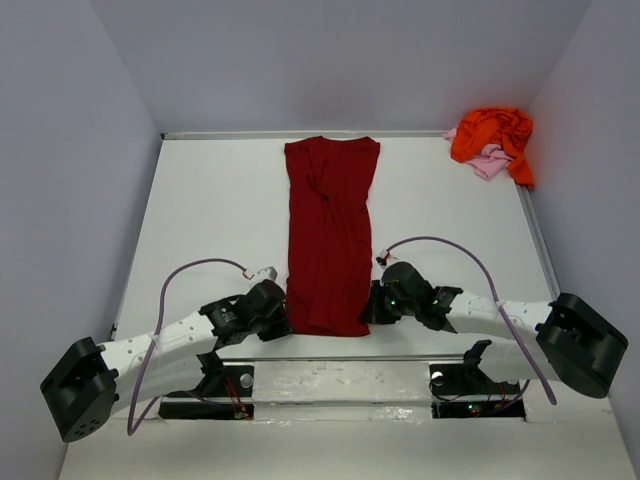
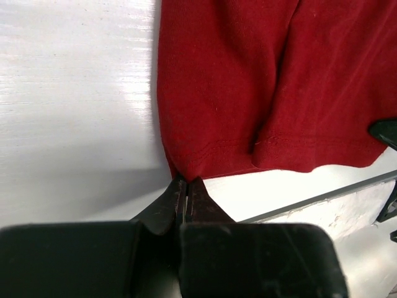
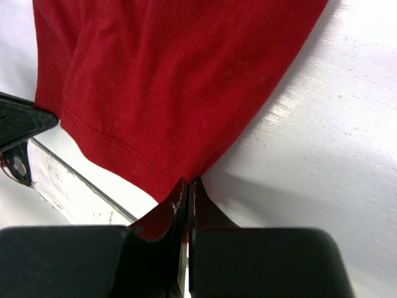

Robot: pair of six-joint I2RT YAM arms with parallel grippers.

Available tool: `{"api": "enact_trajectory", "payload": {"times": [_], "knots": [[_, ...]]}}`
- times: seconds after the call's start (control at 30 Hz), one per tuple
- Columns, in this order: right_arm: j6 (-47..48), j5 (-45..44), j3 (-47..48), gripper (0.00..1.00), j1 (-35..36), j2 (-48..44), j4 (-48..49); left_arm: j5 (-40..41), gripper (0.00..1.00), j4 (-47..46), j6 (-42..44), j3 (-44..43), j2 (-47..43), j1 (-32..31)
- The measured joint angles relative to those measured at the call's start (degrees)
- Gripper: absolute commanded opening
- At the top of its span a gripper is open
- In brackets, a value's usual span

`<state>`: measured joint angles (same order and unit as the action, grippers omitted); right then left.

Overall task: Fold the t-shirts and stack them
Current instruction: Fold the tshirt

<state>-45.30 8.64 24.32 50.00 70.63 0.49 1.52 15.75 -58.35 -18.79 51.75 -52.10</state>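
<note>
A dark red t-shirt point(image 1: 330, 235) lies as a long folded strip down the middle of the table, its hem toward me. My left gripper point(image 1: 284, 322) is shut on the hem's near left corner; in the left wrist view the red t-shirt point(image 2: 260, 87) runs into the pinched jaws of that gripper point(image 2: 187, 181). My right gripper point(image 1: 366, 312) is shut on the near right corner, where the t-shirt point(image 3: 173, 81) enters the closed gripper point(image 3: 188, 181). An orange t-shirt point(image 1: 495, 135) lies bunched on a pale pink t-shirt point(image 1: 487, 163) at the far right corner.
The white table point(image 1: 215, 215) has a raised rim along its back and sides. A seam crosses the near edge point(image 1: 400, 357) just in front of the arm bases. Purple cables loop over both arms. Grey walls enclose the table on three sides.
</note>
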Motion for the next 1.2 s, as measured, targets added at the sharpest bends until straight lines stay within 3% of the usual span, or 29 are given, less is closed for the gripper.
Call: {"api": "enact_trajectory", "payload": {"times": [0.27, 0.53, 0.97, 1.2], "knots": [[0.0, -1.1, 0.0, 0.00, 0.0, -3.2, -2.7, 1.9, 0.00, 2.1, 0.4, -1.6, -0.3, -0.1], [1.7, -11.3, 6.3, 0.00, 0.2, -10.9, -12.3, 9.5, 0.00, 4.2, 4.1, -12.2, -0.1, -0.1], [3.7, -26.4, 22.1, 0.00, 0.2, 1.1, -16.7, 20.0, 0.00, -1.8, 10.6, -21.2, 10.9, 1.0], [6.2, -31.7, 30.4, 0.00, -1.6, 9.6, -16.5, 22.5, 0.00, -6.1, 15.0, -25.1, 12.8, 7.8]]}}
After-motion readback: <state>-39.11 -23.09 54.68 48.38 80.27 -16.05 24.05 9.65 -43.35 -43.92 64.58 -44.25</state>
